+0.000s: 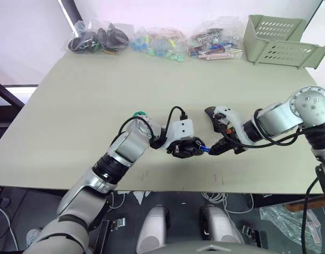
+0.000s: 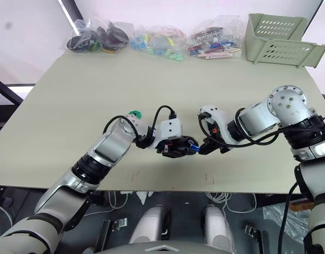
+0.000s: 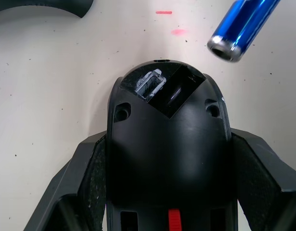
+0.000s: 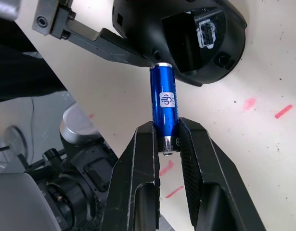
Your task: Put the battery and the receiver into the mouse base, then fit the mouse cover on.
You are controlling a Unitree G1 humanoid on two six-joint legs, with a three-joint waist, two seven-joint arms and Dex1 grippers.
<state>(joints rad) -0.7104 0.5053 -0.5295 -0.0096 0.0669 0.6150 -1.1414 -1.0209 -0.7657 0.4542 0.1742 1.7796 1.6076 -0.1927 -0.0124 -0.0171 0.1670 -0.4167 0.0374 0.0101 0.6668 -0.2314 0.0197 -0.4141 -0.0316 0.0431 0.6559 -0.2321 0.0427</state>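
1. The right gripper point(image 4: 166, 139) pinches the battery point(image 4: 163, 103), whose far end is just short of the mouse base point(image 4: 186, 33).
2. The left gripper point(image 3: 169, 173) clamps that base above the table point(image 1: 99, 106).

A robotics lab or test bench is suggested rather than a home. A plain pale worktable point(image 1: 99, 106) is set against a white wall, and small red marks point(image 4: 283, 111) are drawn on its surface — the kind used for placing things. Along the far edge, clear plastic bags point(image 1: 99, 38) of sorted small parts are lined up beside a pale green perforated crate point(image 1: 281, 39). Loose cables point(image 1: 3, 222) are seen on the dark floor under the table's near edge — nothing domestic is shown anywhere.
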